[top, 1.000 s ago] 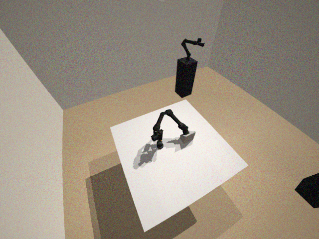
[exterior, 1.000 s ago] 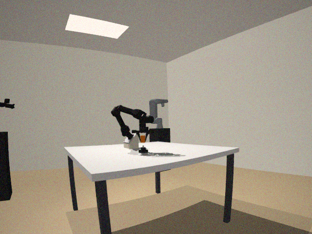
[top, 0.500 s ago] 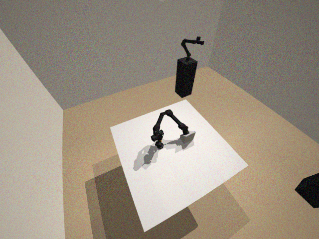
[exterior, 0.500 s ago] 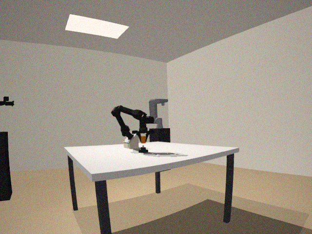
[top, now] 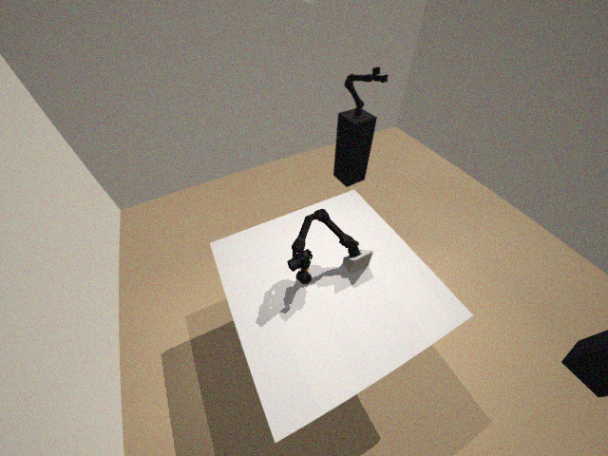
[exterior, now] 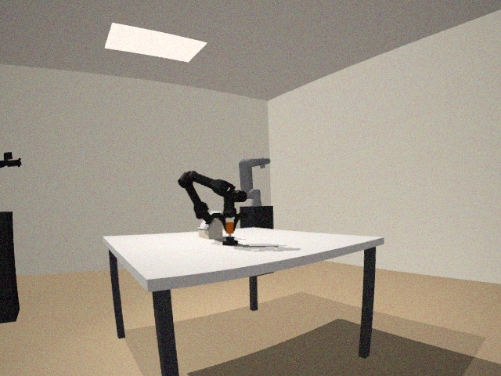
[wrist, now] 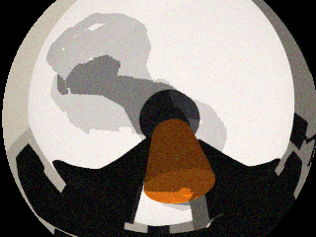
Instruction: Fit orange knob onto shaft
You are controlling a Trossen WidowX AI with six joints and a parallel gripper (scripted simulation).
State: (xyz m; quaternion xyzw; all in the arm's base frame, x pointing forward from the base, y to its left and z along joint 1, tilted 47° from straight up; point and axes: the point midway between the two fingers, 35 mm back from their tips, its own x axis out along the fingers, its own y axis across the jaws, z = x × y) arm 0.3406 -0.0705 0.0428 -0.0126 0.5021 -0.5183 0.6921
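My gripper (exterior: 229,229) (wrist: 173,142) points down and is shut on the orange knob (top: 307,270) (exterior: 229,226) (wrist: 175,163). The knob looks upright in the exterior view, directly above the black round pedestal (top: 304,277) (exterior: 230,242) (wrist: 158,109), with a small gap between them. A thin light sliver, perhaps the shaft, shows in that gap. In the wrist view the knob covers the near part of the pedestal. The knob's hole and the shaft's flat side are hidden, so I cannot tell whether they line up or whether the shaft tip is inside the hole.
The white table (top: 363,333) (exterior: 174,257) bears the pedestal and my arm's pale grey base block (top: 357,261) (exterior: 216,229). Shadows of the arm lie around the pedestal. Another arm on a black column (top: 352,147) stands off the table.
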